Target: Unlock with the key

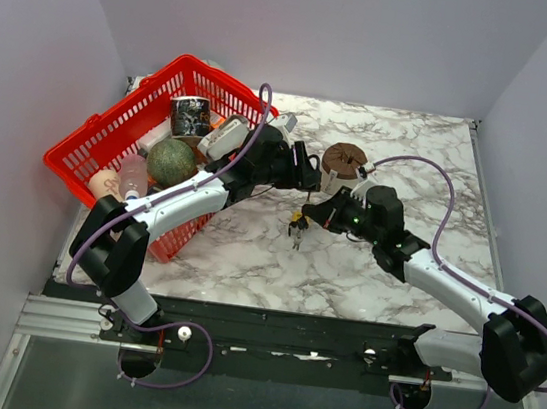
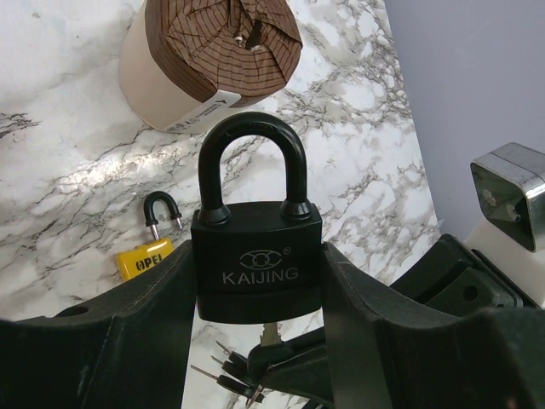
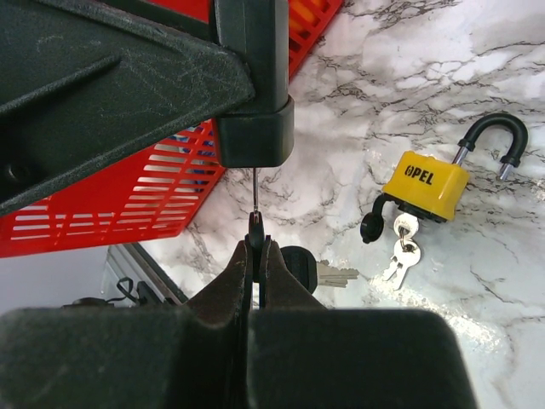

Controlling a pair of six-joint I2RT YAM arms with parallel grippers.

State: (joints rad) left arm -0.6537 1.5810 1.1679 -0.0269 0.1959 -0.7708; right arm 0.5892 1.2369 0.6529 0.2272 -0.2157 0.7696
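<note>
**Key seated in black padlock, both hands clamped**

Near edge: both arm bases are bolted along the front rail. The marble worktop [image 1: 246, 261] btwn the rail and the hands is bare.

Centre: the R hand [image 3: 255, 247] is pinched together on the black head of the key [image 2: 271, 334]. The key's blade runs straight into the underside of the black padlock [image 2: 258, 256]. Spare keys [image 2: 228, 375] show just beside it. The L hand [image 2: 260, 290] is clamped on the padlock body, one finger on each side. The shackle is down in the body and points away from the L wrist.

The yellow padlock [image 3: 426, 183] lies flat on the marble just beside the hands, touching neither. Its shackle is up w/ one leg free, and its own keys are in the bottom.

L side: the red basket [image 1: 85, 139] sits at the worktop's L edge, close to the wall, w/ the L arm reaching over its R rim. Inside are a green melon [image 1: 171, 161], a black patterned can [image 1: 190, 115] and a pale bottle [image 1: 134, 178]; other items are too hidden to name.

Farther: a brown-topped roll [image 1: 343, 160] stands just behind the hands. Beyond it there is open marble to the back wall, w/ more open room on the R side up to the R edge.
</note>
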